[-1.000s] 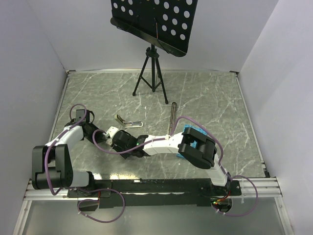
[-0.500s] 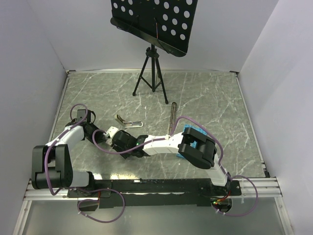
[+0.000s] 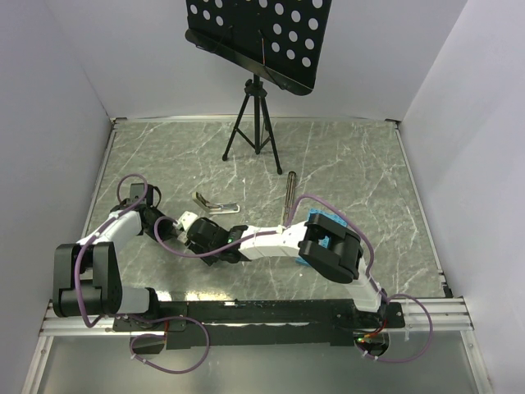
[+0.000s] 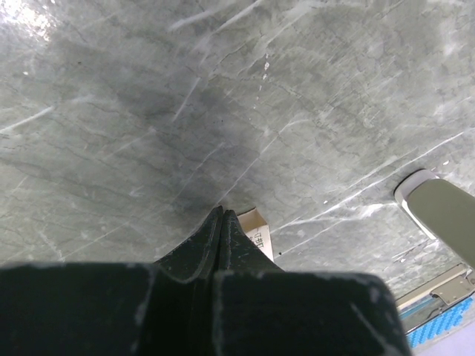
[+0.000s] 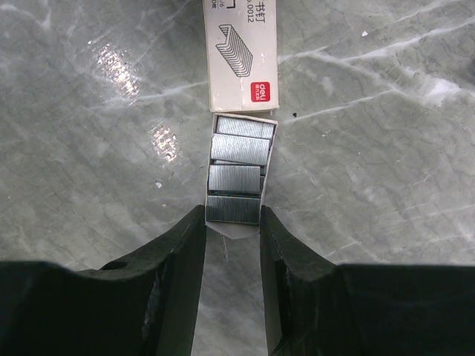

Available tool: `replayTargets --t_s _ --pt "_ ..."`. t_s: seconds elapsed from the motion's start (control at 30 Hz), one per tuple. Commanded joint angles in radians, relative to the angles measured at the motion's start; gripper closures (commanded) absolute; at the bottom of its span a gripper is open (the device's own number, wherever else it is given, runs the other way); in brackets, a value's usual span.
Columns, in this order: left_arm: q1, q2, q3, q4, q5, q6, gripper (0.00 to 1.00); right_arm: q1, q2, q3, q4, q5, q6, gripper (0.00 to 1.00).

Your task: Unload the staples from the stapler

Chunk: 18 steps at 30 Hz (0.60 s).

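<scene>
The silvery V-shaped stapler (image 3: pixel 215 203) lies on the marble table, just beyond both grippers and untouched. A white staple box (image 5: pixel 241 55) has its inner tray pulled out, with several blocks of staples (image 5: pixel 234 178) in it. My right gripper (image 5: pixel 231 215) stands with its jaws against both sides of the tray's near end. My left gripper (image 4: pixel 221 211) is shut with nothing between its fingers, its tip at the box (image 4: pixel 256 226). In the top view both grippers meet at the box (image 3: pixel 189 220).
A thin dark rod (image 3: pixel 289 195) lies right of the stapler. A blue perforated block (image 3: pixel 322 232) sits by the right arm's elbow. A tripod (image 3: pixel 256 123) carrying a black perforated stand (image 3: pixel 258 37) is at the back. White walls enclose the table.
</scene>
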Motion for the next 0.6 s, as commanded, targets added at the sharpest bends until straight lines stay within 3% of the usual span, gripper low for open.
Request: replayTargets --t_s 0.0,0.57 --pt "-0.009 -0.015 -0.001 -0.012 -0.014 -0.014 0.99 -0.003 0.029 0.050 0.009 0.000 -0.007 0.67" --pt "-0.016 -0.013 0.002 -0.021 -0.026 -0.020 0.99 -0.027 -0.008 -0.028 0.099 -0.040 0.047 0.67"
